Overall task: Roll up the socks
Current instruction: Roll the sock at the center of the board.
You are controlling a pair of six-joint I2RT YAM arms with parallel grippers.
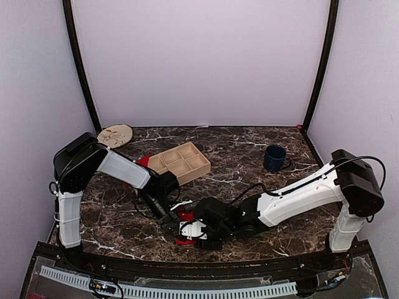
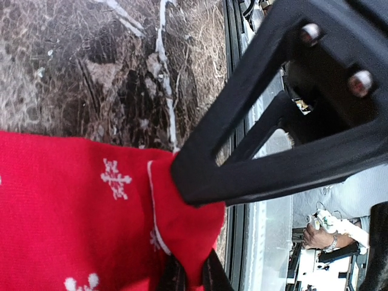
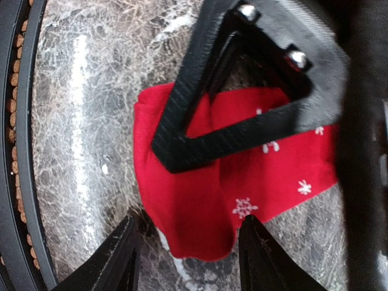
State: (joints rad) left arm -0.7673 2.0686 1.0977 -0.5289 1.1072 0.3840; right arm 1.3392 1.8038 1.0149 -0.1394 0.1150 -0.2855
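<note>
The sock [image 3: 200, 212] is red with white snowflakes and lies folded over on itself on the dark marbled table [image 1: 240, 149], close to the near edge and between the two arms. The left pincer [image 2: 193, 276] is clamped together on a bunched edge of the sock, with the cloth pinched between its two fingers. From the right wrist, one black triangular finger [image 3: 242, 136] of that pincer shows lying across the top of the fold. The right pincer [image 3: 189, 221] stands with its jaws apart, about halfway open. Its two tips sit on either side of the sock's rounded end, and the cloth lies in the gap between them. It is not closed on anything, and I cannot tell whether the tips touch the cloth. Counted from above, there is one sock between the pincers. A second patch of red [image 1: 144, 161] shows behind the left arm, too hidden to tell what it is. Farther back stand one wooden tray [image 1: 194, 174] divided into several compartments, one dark blue mug [image 1: 274, 158] well to the right, and one round wooden disc [image 1: 115, 134] at the far left corner. All three are well apart from the sock.
</note>
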